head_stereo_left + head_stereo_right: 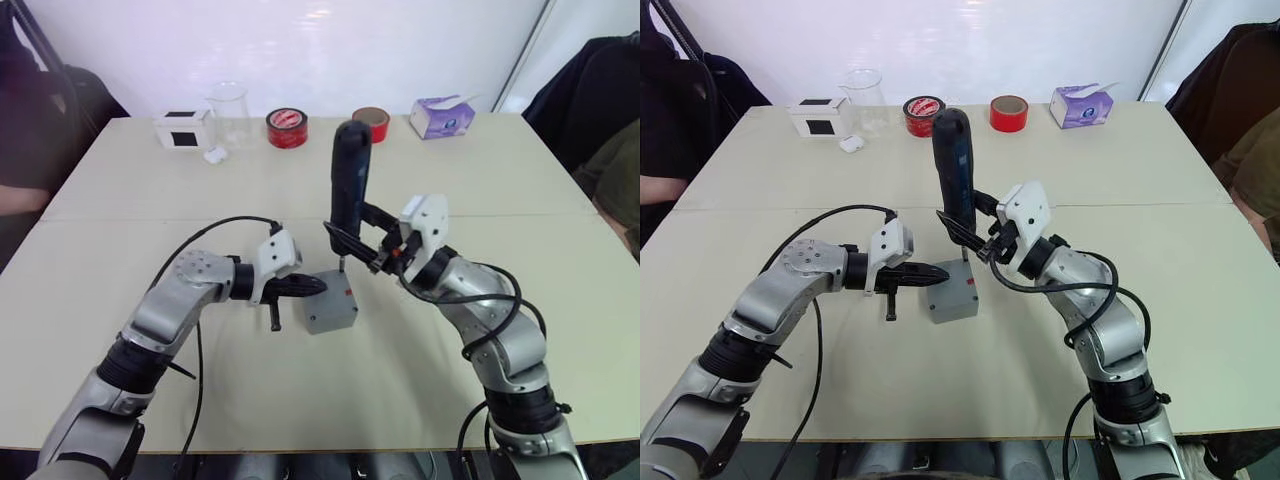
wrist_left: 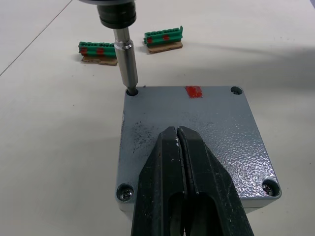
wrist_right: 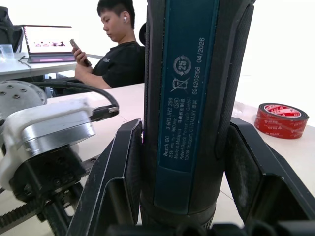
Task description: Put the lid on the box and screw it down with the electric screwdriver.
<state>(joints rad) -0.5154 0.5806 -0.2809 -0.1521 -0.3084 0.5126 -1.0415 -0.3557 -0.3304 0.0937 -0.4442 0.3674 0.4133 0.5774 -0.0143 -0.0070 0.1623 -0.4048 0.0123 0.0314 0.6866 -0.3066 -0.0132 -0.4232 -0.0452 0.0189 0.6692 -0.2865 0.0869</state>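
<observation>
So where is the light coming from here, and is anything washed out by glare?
Left eye view: the wall glows bright white, and the box casts only a faint, soft shadow on the table. Left wrist view: the lid is evenly lit, no glare. Right wrist view: the background behind the electric screwdriver is washed out to white.

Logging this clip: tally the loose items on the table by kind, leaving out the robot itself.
Tape rolls: 2 (red roll, red roll)
Green terminal blocks: 2 ()
Grey box with lid on: 1
Electric screwdriver: 1
White box: 1
Clear beaker: 1
Tissue pack: 1
Small white item: 1
Total: 10
</observation>
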